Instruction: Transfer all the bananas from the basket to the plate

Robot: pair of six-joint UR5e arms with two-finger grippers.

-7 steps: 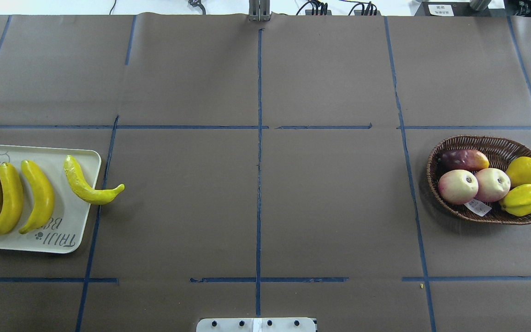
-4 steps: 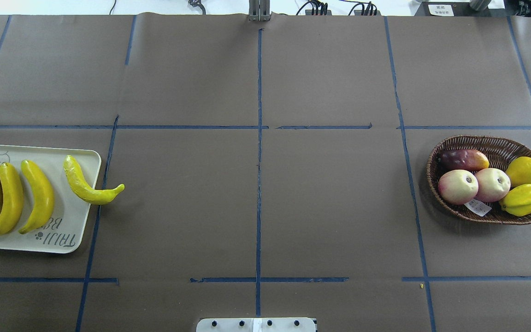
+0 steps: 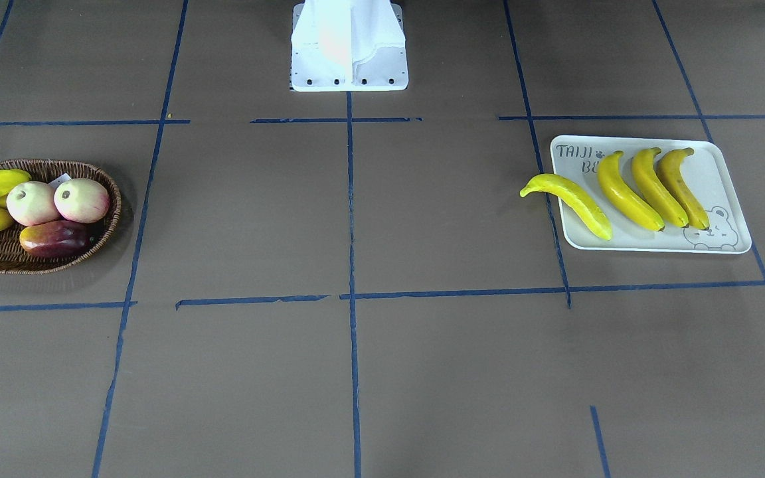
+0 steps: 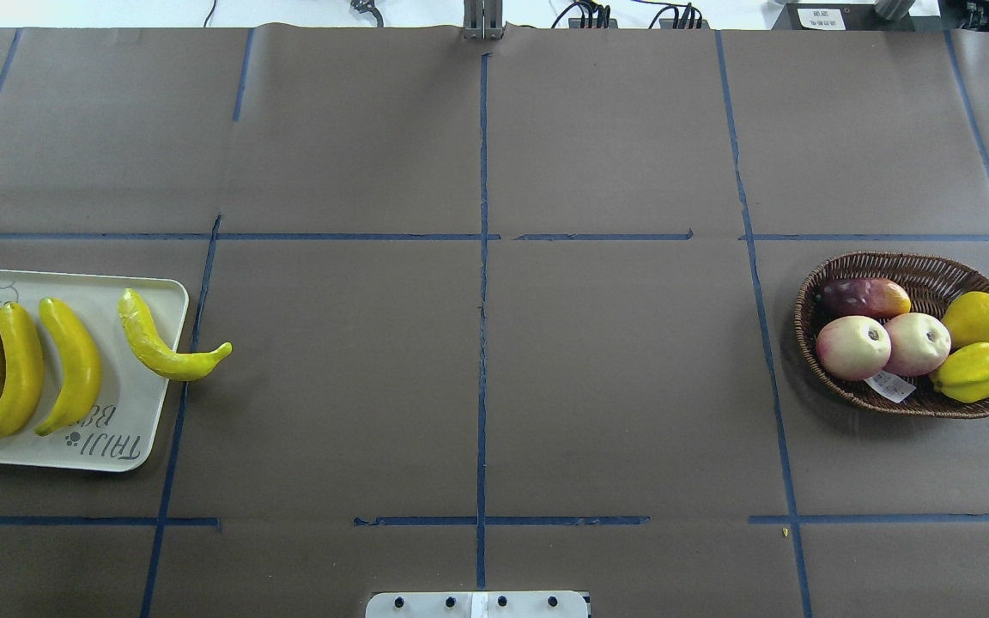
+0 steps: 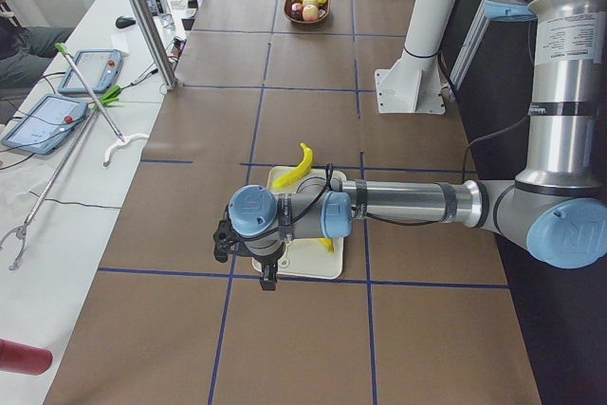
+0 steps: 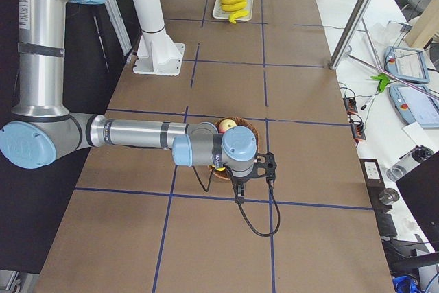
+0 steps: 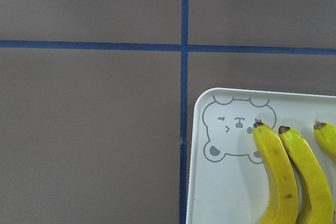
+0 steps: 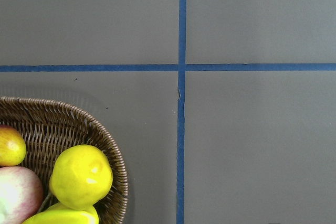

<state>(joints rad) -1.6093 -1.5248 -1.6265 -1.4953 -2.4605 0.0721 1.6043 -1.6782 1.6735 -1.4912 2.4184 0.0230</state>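
While four bananas lie on one plate, left gripper and right gripper states are indiscernible.

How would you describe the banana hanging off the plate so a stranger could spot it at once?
Find the white bear-printed plate at the end of the table on the robot's left. On it, take the banana nearest the table's middle. Unlike the other three bananas, lying wholly on the plate, it is greener and pokes past the rim.
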